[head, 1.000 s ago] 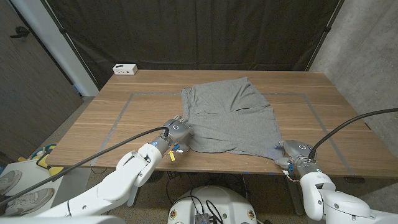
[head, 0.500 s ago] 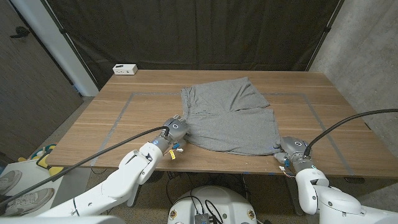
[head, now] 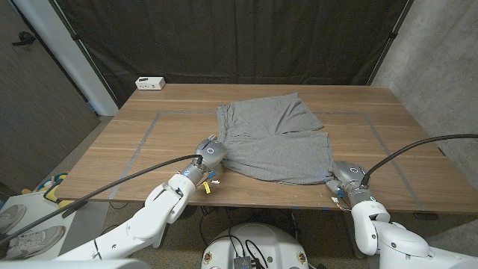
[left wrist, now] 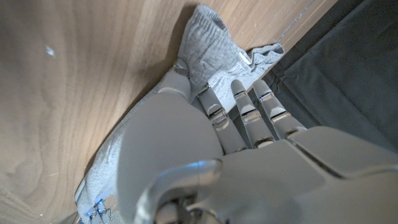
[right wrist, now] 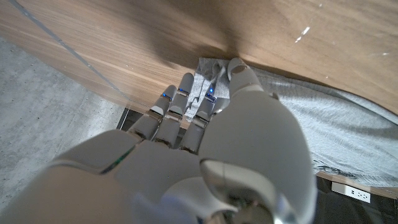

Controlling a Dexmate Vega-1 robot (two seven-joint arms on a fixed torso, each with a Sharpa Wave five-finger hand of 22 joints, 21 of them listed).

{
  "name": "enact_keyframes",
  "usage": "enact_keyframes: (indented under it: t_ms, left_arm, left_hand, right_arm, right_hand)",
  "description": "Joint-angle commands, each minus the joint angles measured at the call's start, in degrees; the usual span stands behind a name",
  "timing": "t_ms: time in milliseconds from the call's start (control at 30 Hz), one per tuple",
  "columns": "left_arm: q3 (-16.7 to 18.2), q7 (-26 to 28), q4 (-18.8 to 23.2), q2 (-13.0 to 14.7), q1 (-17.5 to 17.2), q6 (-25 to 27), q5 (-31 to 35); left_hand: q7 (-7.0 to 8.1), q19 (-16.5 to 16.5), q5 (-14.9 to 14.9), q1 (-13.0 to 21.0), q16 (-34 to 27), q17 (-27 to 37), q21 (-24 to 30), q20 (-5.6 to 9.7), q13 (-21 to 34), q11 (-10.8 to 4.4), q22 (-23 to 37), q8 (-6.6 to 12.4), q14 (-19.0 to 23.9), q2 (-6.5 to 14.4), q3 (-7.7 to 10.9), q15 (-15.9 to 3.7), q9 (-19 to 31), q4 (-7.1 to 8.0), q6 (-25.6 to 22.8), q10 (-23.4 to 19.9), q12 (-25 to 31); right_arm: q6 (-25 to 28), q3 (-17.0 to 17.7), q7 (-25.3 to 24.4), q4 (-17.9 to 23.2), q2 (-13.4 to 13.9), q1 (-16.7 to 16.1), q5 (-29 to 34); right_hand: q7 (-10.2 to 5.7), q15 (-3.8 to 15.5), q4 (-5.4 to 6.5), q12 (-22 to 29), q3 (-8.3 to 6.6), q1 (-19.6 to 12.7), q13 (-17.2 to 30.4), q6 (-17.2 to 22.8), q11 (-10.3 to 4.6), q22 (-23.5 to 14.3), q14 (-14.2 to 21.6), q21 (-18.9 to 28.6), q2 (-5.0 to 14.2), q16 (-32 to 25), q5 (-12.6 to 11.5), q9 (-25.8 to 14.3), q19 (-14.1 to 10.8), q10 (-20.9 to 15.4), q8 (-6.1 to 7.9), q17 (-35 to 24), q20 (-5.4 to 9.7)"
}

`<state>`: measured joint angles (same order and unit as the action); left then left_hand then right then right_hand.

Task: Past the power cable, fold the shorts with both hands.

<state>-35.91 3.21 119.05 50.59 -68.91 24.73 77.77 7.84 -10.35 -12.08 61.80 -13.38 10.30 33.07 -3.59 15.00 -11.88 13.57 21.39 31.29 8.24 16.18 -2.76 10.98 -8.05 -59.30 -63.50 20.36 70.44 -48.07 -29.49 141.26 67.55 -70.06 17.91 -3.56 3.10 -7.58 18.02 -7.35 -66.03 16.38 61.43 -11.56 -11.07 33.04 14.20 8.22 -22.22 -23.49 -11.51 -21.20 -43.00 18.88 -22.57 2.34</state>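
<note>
Folding step: judged as carrying the near hem away toward the far edge; best done by lifting both corners together, level, so the cloth stays taut.
Shorts (head: 276,142): grey, spread on tabletop (head: 134,119) middle, near hem by the front edge.
Left hand (head: 213,152): at near-left corner; fingers (left wrist: 242,109) curled into the cloth, bunching it.
Right hand (head: 345,174): at near-right corner; fingers (right wrist: 180,102) closed on the hem, apparently pinching, though the contact is partly hidden.
Risk: uneven pull skewing the fold.
</note>
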Motion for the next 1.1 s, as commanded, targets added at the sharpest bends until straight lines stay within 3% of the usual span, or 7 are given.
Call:
enact_keyframes:
  t_ms: [33,67,300,500,567,633,1100]
  left_arm:
    - [-0.17,0.63,0.87,0.65,1.09,-0.05,-1.11]
    - [0.12,0.15,1.35,0.86,1.1,-0.34,-1.96]
    - [1.44,-5.55,4.9,2.5,1.13,-0.54,-2.62]
    - [2.68,-8.96,7.5,3.42,0.3,-0.39,-2.98]
    - [3.0,-9.86,8.33,3.68,-0.24,0.24,-1.76]
    - [3.49,-11.11,9.21,3.94,-0.84,0.88,-0.8]
    - [7.8,-14.36,13.41,4.43,-6.79,5.29,6.64]
  left_hand:
    - [-0.42,-0.35,-0.38,-0.05,-0.05,0.22,0.41,0.24,1.24,-0.55,0.14,-0.01,0.75,0.35,0.22,-9.49,0.04,0.29,-0.56,-1.79,0.36]
    - [-0.38,-0.38,-0.46,0.04,0.03,0.2,0.46,0.42,1.27,-0.55,0.13,0.04,0.76,0.22,0.23,-9.56,0.02,0.23,-0.84,-1.96,0.37]
    - [-0.57,-0.19,-0.75,0.3,0.36,0.16,0.64,0.66,1.37,-0.47,0.09,-0.11,0.97,-0.36,0.23,-9.68,-0.09,0.05,-1.38,-2.91,0.43]
    - [-0.65,-0.21,-0.9,0.46,0.53,0.16,0.79,0.82,1.32,-0.44,0.06,-0.12,1.08,-0.57,0.25,-9.76,-0.13,-0.02,-1.91,-3.17,0.3]
    - [-0.69,-0.17,-0.95,0.57,0.61,0.15,0.82,0.87,1.23,-0.43,0.05,-0.1,1.07,-0.68,0.27,-9.84,-0.15,-0.08,-2.2,-3.23,0.2]
    - [-0.8,-0.14,-1.03,0.75,0.75,0.14,0.9,1.03,1.03,-0.39,0.03,-0.1,1.06,-0.85,0.29,-9.91,-0.19,-0.18,-2.6,-3.36,0.0]
    - [-0.85,0.15,-1.29,1.4,1.18,0.15,1.13,1.09,0.57,-0.27,-0.04,-0.51,1.03,-1.59,0.25,-10.03,-0.33,-0.5,-3.3,-4.16,-0.45]
  right_arm:
    - [0.07,3.39,-1.25,0.1,-1.1,-2.31,1.71]
    - [-0.78,4.75,-2.01,0.22,-1.17,-3.35,1.06]
    - [1.66,2.93,-0.42,1.67,-0.78,-1.65,3.8]
    - [1.01,4.19,-1.21,2.57,-0.88,-2.89,4.03]
    - [2.19,2.54,-0.9,2.9,-0.87,-1.85,5.87]
    - [1.27,4.01,-1.97,3.03,-0.96,-3.14,5.45]
    - [3.31,1.51,-1.25,5.21,-0.72,-2.43,10.85]
  right_hand:
    - [1.05,9.78,0.0,-0.15,-0.04,-0.41,0.12,1.92,0.28,-0.23,-0.51,0.23,0.29,0.63,0.07,-0.59,-0.31,0.16,0.48,0.11,1.51]
    - [1.01,9.76,0.07,-0.18,-0.02,-0.37,0.13,1.86,0.27,-0.23,-0.52,0.22,0.34,0.69,0.09,-0.63,-0.27,0.19,0.44,0.14,1.53]
    - [1.06,9.83,0.29,-0.34,0.11,-0.35,0.2,1.96,0.24,-0.22,-0.66,0.23,0.52,1.09,0.22,-0.88,-0.24,0.4,0.44,0.29,1.53]
    - [0.98,9.86,0.38,-0.42,0.24,-0.37,0.25,1.99,0.21,-0.22,-0.74,0.23,0.54,1.3,0.33,-1.03,-0.22,0.46,0.41,0.34,1.51]
    - [0.92,9.87,0.38,-0.44,0.29,-0.4,0.26,2.08,0.2,-0.21,-0.8,0.23,0.5,1.37,0.36,-1.07,-0.2,0.48,0.43,0.35,1.57]
    - [0.89,9.9,0.41,-0.47,0.32,-0.43,0.28,2.09,0.2,-0.21,-0.8,0.21,0.55,1.42,0.4,-1.12,-0.13,0.5,0.42,0.36,1.56]
    - [0.87,9.93,0.48,-0.59,0.55,-0.58,0.36,2.22,0.17,-0.2,-0.9,0.19,0.55,1.64,0.59,-1.24,-0.02,0.55,0.33,0.33,1.61]
